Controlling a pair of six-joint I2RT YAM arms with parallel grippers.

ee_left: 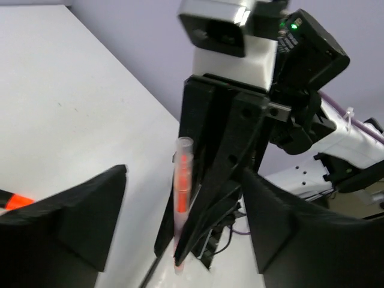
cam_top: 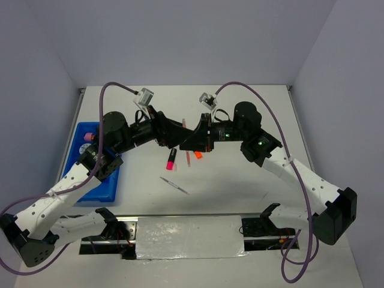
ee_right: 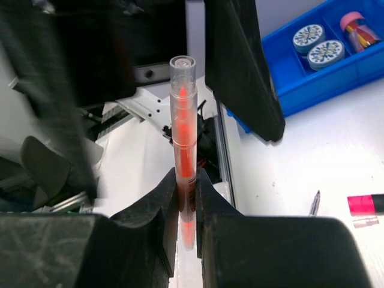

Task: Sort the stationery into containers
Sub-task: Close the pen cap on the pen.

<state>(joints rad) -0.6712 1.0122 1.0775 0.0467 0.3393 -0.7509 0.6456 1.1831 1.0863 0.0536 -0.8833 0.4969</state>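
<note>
Right tool (ee_right: 185,185) is clenched on a thin pen (ee_right: 183,120) with orange inside and a clear cap. Its two fingertips pinch the lower barrel, and the capped end sticks out past them. Left tool (ee_left: 183,201) faces it with its jaws released and spread wide. One finger stands on each side of the pen, and neither touches it. Both tools meet above the middle of the surface (cam_top: 240,180), well apart from the blue tray (ee_right: 324,84) at the left edge.

On the surface beneath them lie a pink-ended highlighter (cam_top: 171,159) and an orange-ended highlighter (cam_top: 198,155). A second thin pen (cam_top: 174,186) lies nearer the arm bases. In the tray, two patterned rolls (ee_right: 309,38) share one compartment, and a pink cylinder (ee_right: 355,25) stands in the next one.
</note>
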